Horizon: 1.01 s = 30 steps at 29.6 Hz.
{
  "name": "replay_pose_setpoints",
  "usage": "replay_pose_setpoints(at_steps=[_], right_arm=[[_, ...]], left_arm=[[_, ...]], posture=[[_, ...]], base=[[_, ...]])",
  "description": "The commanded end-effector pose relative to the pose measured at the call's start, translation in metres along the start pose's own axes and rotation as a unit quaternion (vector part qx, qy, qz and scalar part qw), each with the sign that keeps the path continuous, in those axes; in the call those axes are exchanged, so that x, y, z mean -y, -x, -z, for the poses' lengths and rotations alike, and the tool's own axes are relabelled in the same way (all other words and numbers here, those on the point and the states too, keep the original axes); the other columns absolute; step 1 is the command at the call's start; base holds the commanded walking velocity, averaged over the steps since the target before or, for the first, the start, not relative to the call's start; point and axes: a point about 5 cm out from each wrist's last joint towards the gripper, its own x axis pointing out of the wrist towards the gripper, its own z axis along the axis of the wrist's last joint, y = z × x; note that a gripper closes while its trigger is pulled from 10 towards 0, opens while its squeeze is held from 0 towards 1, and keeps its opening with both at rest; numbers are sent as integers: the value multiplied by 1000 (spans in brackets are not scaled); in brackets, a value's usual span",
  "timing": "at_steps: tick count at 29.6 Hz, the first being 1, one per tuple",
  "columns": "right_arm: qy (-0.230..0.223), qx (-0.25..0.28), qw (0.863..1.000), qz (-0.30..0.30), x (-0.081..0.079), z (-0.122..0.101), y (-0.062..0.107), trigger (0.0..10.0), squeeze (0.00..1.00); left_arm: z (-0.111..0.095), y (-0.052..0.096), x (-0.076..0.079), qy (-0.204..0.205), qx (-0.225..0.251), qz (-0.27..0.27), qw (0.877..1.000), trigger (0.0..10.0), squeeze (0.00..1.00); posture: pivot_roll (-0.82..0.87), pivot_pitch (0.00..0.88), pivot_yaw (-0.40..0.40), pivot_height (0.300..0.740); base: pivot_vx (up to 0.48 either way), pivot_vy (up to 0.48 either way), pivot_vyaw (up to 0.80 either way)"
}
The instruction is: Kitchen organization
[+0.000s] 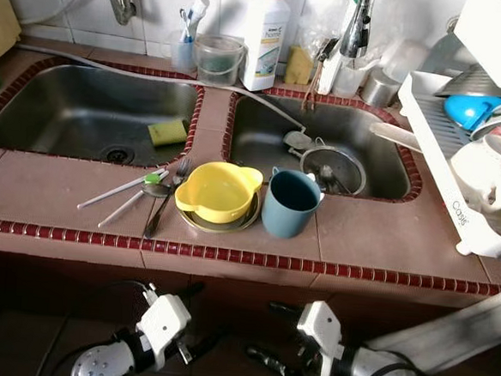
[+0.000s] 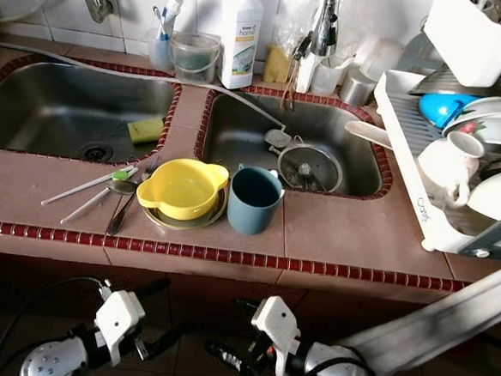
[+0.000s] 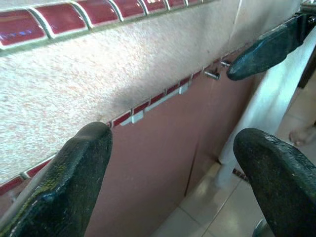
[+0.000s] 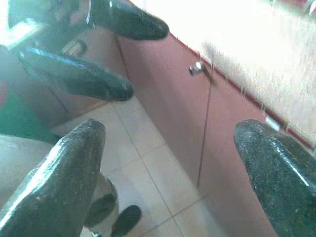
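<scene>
A yellow two-handled bowl (image 1: 218,190) rests on a small plate on the tiled counter between two steel sinks. A dark blue mug (image 1: 290,202) stands right beside it. Left of the bowl lie a spoon, a fork and thin straws (image 1: 151,194). A yellow-green sponge (image 1: 167,131) lies in the left sink, and a round strainer (image 1: 332,170) in the right one. Both arms hang below the counter front, facing each other. My left gripper (image 1: 203,318) (image 3: 173,168) is open and holds nothing. My right gripper (image 1: 264,335) (image 4: 170,163) is open too, also holding nothing.
A white dish rack (image 1: 441,167) with cups, bowls and plates fills the counter's right end. A detergent bottle (image 1: 265,34), a plastic cup and jars line the back wall. Reddish cabinet doors (image 4: 173,113) stand under the counter edge, above a tiled floor.
</scene>
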Motion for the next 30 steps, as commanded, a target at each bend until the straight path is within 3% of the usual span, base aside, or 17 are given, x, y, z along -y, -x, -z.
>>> replay_pose_setpoints(at_steps=[1, 7, 14, 16, 25, 30], right_arm=[[-8, 2, 1000, -11, -1, -4, 4, 10000, 0], [-6, 26, 1000, -14, 6, -21, 7, 10000, 0], [9, 56, 998, -8, 14, -46, 8, 10000, 0], [24, 61, 998, 0, 18, -48, 6, 10000, 0], [41, 55, 997, -23, 6, -50, 4, 10000, 0], [72, 83, 994, -12, 8, -66, -2, 10000, 0]], left_arm=[[-5, 0, 0, 11, 5, 0, 1000, 10000, 0], [-19, -2, -6, 17, 28, -12, 999, 10000, 0], [-29, -3, -24, 14, 37, -41, 998, 10000, 0], [-25, -1, -37, 23, 32, -77, 996, 10000, 0], [-28, 8, -38, 44, 33, -106, 993, 10000, 0], [-33, 11, -52, 49, 46, -146, 987, 10000, 0]], posture=[[-55, 67, -84, 740], [-44, 30, -89, 740], [-41, 0, -98, 740], [-41, 0, -100, 740], [-31, 0, -103, 740], [-26, 0, -102, 740]], base=[[0, 0, 0], [0, 0, 0], [0, 0, 0], [0, 0, 0], [0, 0, 0], [0, 0, 0]])
